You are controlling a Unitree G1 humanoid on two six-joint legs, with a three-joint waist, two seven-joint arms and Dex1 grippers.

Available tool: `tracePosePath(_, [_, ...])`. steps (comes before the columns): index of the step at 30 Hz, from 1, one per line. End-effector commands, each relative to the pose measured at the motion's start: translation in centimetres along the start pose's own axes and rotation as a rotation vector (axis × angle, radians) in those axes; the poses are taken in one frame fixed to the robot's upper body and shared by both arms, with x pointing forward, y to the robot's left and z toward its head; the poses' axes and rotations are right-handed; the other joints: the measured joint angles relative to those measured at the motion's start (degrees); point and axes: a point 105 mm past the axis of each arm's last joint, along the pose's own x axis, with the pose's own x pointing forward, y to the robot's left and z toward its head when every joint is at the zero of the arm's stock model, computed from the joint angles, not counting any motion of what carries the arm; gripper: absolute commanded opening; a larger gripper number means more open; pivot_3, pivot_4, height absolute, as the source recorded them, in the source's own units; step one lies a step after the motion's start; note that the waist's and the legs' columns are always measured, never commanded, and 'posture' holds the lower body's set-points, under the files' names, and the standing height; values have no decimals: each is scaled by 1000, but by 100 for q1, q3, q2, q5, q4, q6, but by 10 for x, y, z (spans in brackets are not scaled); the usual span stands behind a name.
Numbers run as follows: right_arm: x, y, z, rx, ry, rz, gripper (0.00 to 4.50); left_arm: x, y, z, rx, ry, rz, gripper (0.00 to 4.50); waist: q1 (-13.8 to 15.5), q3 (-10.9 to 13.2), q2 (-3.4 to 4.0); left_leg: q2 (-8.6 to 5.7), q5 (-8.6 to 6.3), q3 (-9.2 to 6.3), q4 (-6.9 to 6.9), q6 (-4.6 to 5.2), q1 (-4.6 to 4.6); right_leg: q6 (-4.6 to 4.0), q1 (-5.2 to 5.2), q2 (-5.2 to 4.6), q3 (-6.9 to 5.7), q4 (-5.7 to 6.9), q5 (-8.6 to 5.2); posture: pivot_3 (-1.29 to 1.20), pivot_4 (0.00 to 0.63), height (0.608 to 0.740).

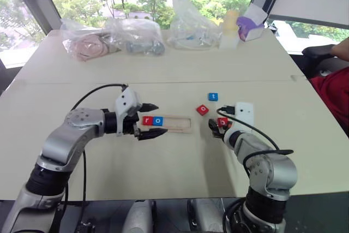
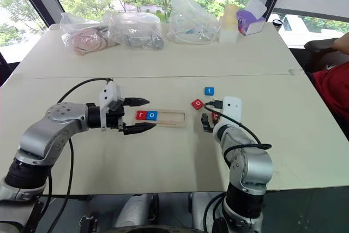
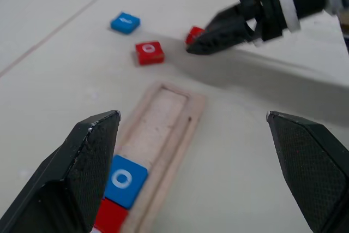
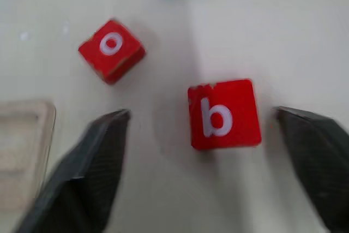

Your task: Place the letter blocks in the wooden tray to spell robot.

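Pale tabletop [image 1: 163, 69] is seen under a window, with a seam running left to right across it at mid-depth. Along the far edge, clear plastic bags [image 1: 114, 39] with unclear contents, a pale bottle [image 1: 229, 28] and a tissue box [image 1: 251, 25] are lined up. At the far right, a person's red sleeve [image 1: 330, 94] is seen beside the table edge.

The wooden tray [image 1: 173, 123] lies lengthwise left to right near the table centre. In its slot, the red r block [image 1: 147, 120] is seated at the left end, with the blue o block [image 1: 158, 120] touching it on the right; the rest of the slot is bare wood.

Three blocks lie loose to the right of the tray: the blue t block [image 1: 213, 96] farthest, the red o block [image 1: 202, 109] nearer and just off the tray's right end, turned askew, and the red b block [image 4: 223, 114] nearest.

The left gripper [image 1: 150, 120] is held at the tray's left end, jaws wide apart, one finger on the far side and one on the near side of the two seated blocks. The right gripper [image 4: 204, 162] is positioned over the red b block, jaws apart, the block lying between the fingers untouched.

Bare tabletop is left on the near side of the tray and between tray and far clutter.
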Motion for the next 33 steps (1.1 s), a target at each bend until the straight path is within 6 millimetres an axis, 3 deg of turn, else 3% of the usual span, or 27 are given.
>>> tracePosePath(1, [-13, -26, 48, -52, -162, -9, 4460, -12, 2, 9, 33, -7, -9, 4500, 16, 9, 10, -1, 0, 0, 1, 0, -4, -1, -1, -2, 0, -4, -1, 0, 150, 735])
tracePosePath(3, [-25, -23, 94, -203, -329, 131, 4460, -17, -4, 13, 6, -14, -56, 4500, 1, 23, 29, -9, 0, 10, 4, 0, -8, -10, 1, -12, 1, -20, -6, 0, 150, 735])
tracePosePath(6, [-34, -19, 115, -366, -379, 328, 4460, -22, -12, 17, -7, -11, -111, 4500, -32, 27, 33, -3, -4, 18, -2, 6, -5, -1, 15, -7, 2, -54, -3, 0, 150, 735])
tracePosePath(9, [-36, -23, 97, -675, -292, 600, 4460, -30, -17, 18, 24, 22, -129, 4500, -23, 24, 25, 0, -15, 13, -15, 25, -2, 12, 23, 11, -5, -65, -2, 0, 150, 735])
tracePosePath(12, [-26, -38, 75, -808, -173, 745, 4460, -37, -23, 17, 40, 66, -155, 4500, -21, 27, 29, 2, -21, 15, -20, 36, -3, 12, 22, 13, -6, -65, -4, 0, 150, 735])
tracePosePath(18, [-1, -54, 40, -920, -39, 893, 4460, -46, -19, 15, 49, 92, -86, 4500, -25, 31, 27, 4, -21, 20, 0, 36, 0, 14, 24, 5, 0, -63, -3, 0, 150, 735])
tracePosePath(29, [37, -52, 27, -1003, 9, 957, 4460, -51, -17, 11, 6, 73, -34, 4500, -8, 35, 27, 3, -19, 17, 10, 33, 2, 13, 28, 0, 2, -53, -2, 0, 150, 735])
tracePosePath(32, [37, -54, 21, -1029, 37, 995, 3642, -54, -16, 9, 5, 83, -18, 4500, -11, 35, 26, 2, -19, 17, 9, 33, 4, 13, 31, -1, 2, -53, -1, 0, 150, 735])
tracePosePath(33, [37, -54, 21, -1031, 38, 1001, 3155, -55, -16, 9, 4, 85, -13, 4500, -12, 35, 26, 3, -19, 17, 9, 32, 7, 13, 33, -3, 2, -52, -1, 0, 150, 735])
